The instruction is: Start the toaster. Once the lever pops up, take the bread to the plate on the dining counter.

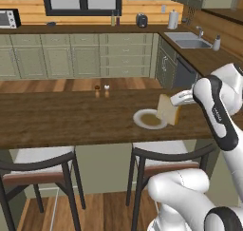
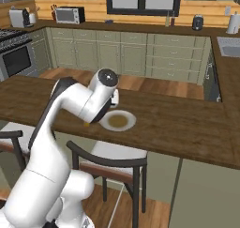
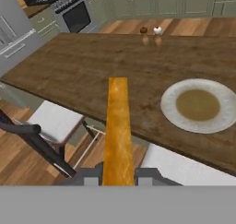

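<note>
Over the dining counter [image 1: 71,118]: one slice of bread [image 1: 169,110], held upright on edge, hanging just short of the plate [image 1: 142,119] and not yet resting on it.

Gripper [image 3: 118,180]: clenched on the bread, one fingertip on each face, the golden crust edge rising straight up between them in the hand view.

Plate: round, off-white, with a brownish centre; lying flat on the dark wood top near its front edge, to the right of the slice in the hand view.

Also on the counter: two small shakers [image 1: 101,88], well apart from the plate, toward the far edge.

Step in hand, by judgement: delivery of the bread, late stage.

Next move calls for: shifting the slice over the plate's middle, lowering it, then opening the fingers.
</note>
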You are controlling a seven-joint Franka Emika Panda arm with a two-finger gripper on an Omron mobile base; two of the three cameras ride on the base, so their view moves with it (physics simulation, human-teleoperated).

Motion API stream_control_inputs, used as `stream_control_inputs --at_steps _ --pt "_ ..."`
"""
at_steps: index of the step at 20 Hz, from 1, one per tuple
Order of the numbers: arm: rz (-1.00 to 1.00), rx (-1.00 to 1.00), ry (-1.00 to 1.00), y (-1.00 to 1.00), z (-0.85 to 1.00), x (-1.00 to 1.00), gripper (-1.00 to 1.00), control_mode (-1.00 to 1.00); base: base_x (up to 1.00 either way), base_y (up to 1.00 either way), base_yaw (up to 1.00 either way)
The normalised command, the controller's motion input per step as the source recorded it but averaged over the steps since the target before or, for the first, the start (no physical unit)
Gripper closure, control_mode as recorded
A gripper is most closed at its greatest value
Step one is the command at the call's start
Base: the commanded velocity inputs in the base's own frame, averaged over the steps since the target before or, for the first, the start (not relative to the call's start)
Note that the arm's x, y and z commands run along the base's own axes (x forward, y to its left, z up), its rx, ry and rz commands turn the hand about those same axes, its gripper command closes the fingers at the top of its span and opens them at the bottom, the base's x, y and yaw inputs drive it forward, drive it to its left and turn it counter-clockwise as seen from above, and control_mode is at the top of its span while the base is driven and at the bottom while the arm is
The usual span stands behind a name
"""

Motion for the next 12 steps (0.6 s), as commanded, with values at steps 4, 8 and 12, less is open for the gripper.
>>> stream_control_inputs --at_steps 4,8,12 --pt "0.0 0.0 0.0 0.0 -0.51 0.89 1.0 -1.0 0.0 0.0 0.0" --pt "0.0 0.0 0.0 -0.02 -0.54 0.71 1.0 -1.0 0.0 0.0 0.0" --pt "0.0 0.01 0.0 -0.12 -0.49 0.65 1.0 -1.0 0.0 0.0 0.0"
